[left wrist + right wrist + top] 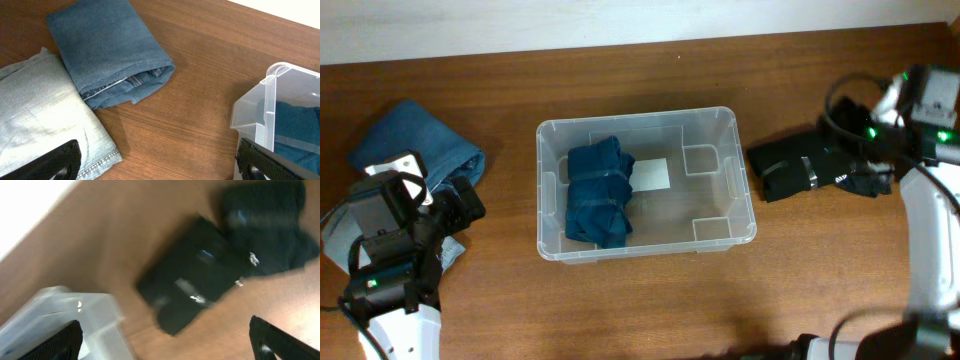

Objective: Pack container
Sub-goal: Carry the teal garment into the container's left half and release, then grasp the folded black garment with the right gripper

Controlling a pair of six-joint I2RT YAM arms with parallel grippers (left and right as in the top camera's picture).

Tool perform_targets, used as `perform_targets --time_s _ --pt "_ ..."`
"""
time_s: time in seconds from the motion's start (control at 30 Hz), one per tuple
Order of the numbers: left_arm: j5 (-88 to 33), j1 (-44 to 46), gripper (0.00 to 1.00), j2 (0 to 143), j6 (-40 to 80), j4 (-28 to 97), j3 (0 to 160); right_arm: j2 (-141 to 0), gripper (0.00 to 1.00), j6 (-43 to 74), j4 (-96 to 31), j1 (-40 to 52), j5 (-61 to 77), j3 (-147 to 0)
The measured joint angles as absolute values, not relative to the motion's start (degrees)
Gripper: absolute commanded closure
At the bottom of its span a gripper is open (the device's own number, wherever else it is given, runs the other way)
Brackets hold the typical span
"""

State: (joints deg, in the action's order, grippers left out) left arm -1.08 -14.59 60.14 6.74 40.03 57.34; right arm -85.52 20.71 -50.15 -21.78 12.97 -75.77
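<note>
The clear plastic container (744,185) is sitting in the middle of the wooden table (620,310), well apart from both of your arms. A folded dark teal garment (600,195) is lying in its left half, and the white label (653,174) on the base is showing just beside it. The right half of the base is lying bare.

Your left gripper (157,167) is hanging over the left side of the table with its fingers spread wide and nothing between them. Only the two black fingertips (55,160) are showing, at the bottom corners of the left wrist view. Under and ahead of it, a folded pair of blue jeans (107,52) is resting against a folded pale denim garment (45,115). One corner of the container is appearing at the right edge of that view, with the teal garment inside it.

Your right gripper (167,345) is hovering over the right side of the table, also wide open and gripping nothing. The right wrist view is coming through blurred. It is showing a folded black garment (200,285) lying on the wood ahead of the fingers, and a container corner at the lower left. From overhead, the black garment is lying near the container's right wall without touching it.
</note>
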Motion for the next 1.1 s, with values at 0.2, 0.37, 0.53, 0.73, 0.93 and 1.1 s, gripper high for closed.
perform_targets --time_s 0.2,0.37,0.53,0.73,0.93,1.1 --pt "-1.1 -14.6 0.01 60.1 6.7 40.0 57.3 -89.9 0.02 20.5 -36.9 -26.2 19.6 -59.9" --pt "-1.1 -14.6 0.01 60.1 6.7 39.9 57.3 -95.5 0.02 20.8 -28.0 -25.8 24.4 -56.8" --pt "-1.1 -14.6 0.01 60.1 6.7 39.9 57.3 -102.4 0.01 23.7 -22.4 -25.4 26.5 -56.7" --pt "-1.1 -14.6 0.01 60.1 6.7 39.8 57.3 -104.7 0.73 24.2 -18.8 -25.5 30.4 -57.1" --pt "-1.1 -14.6 0.01 60.1 6.7 39.8 57.3 -103.6 0.96 22.3 -20.1 -25.5 33.6 -57.1" --pt "-1.1 -14.6 0.00 60.1 6.7 39.9 57.3 -91.4 0.96 18.3 -26.6 -24.4 33.6 -57.1"
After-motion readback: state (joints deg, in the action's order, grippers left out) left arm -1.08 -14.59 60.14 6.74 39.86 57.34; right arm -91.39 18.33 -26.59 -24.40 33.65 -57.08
